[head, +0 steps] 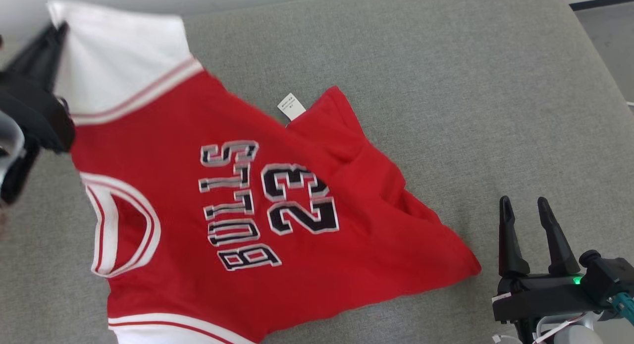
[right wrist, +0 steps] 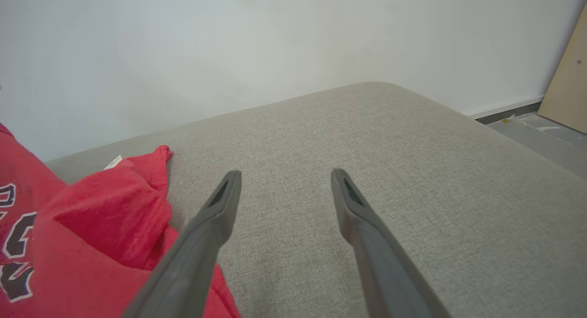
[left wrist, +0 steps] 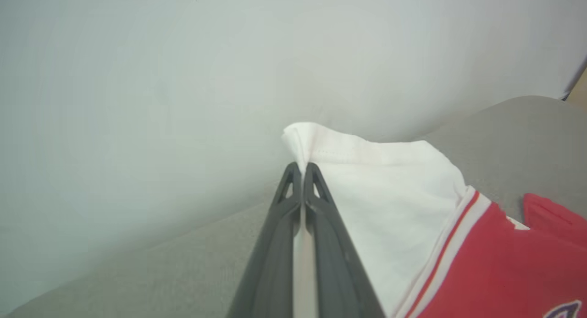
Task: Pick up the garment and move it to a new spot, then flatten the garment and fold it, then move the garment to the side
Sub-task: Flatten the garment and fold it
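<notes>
Nearest, at the lower right, the right tool (head: 524, 201) hovers over the bare grey cushion (head: 446, 86) with its two fingers apart and nothing between them, near the crumpled hem end of the jersey. The red basketball jersey (head: 346, 235) lies spread on the cushion with its long axis running across the head view. Its white-trimmed neck opening (head: 124, 225) faces the robot's left and its hem faces the right. The black, white-edged lettering therefore stands on its side: "BULLS" (head: 233, 205) reads from near to far, with "23" (head: 299, 198) beside it toward the hem. A small white care label (head: 291, 106) shows at the far, folded-over edge, its print too small to read. Farthest, at the far left, the left tool (left wrist: 302, 167) is clamped together on the corner of the white sleeve (head: 119, 51), in front of a pale wall (left wrist: 137, 79).
</notes>
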Motion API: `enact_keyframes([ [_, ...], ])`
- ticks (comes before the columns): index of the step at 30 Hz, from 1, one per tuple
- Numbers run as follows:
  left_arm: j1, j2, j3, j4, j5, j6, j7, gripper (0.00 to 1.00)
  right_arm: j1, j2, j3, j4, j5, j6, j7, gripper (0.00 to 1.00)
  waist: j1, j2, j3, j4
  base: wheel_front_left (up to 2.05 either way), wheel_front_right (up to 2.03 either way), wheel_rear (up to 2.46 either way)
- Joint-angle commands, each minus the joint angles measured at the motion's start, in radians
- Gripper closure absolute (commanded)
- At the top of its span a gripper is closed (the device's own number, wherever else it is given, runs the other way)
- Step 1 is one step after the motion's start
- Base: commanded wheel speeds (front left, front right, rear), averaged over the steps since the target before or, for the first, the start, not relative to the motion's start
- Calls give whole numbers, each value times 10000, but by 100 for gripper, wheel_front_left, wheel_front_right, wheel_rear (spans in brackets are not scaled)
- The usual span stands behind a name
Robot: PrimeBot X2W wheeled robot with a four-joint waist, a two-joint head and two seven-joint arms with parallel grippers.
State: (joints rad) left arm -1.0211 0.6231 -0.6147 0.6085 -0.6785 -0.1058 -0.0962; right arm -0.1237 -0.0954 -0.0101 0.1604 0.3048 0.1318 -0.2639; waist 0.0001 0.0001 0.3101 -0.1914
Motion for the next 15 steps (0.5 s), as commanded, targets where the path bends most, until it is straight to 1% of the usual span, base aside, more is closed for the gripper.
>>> enact_keyframes([
  [1,-242,-53,-16,247,275,158,-371,100,-69,18,-58,-42,-86,-24,-5,0,-1,-1,153,-25,0,0,0],
  [5,-781,-226,-99,1115,866,533,-1183,100,-133,108,-110,-72,-166,-24,-5,0,-1,-1,286,-66,0,0,0],
  [7,-794,-302,-122,1373,914,541,-1265,100,-150,125,-109,-68,-177,-24,-5,0,-1,-1,302,-75,0,0,0],
  [8,-777,-390,-195,1595,968,498,-1317,73,-164,143,-108,-51,-191,-24,-5,0,-1,-1,306,-76,0,0,0],
  [9,-776,-447,-303,1768,1083,427,-1385,1,-173,160,-112,-26,-188,-24,-5,0,-1,-1,299,-69,0,0,0],
  [11,-730,-565,-403,2116,1133,367,-1507,0,-180,174,-96,17,-197,-24,-5,0,-1,-1,227,-15,0,0,0],
  [15,-453,-856,17,2549,846,285,-1673,0,-172,118,-2,-28,-207,-24,-5,0,-1,-1,-105,152,0,0,0],
])
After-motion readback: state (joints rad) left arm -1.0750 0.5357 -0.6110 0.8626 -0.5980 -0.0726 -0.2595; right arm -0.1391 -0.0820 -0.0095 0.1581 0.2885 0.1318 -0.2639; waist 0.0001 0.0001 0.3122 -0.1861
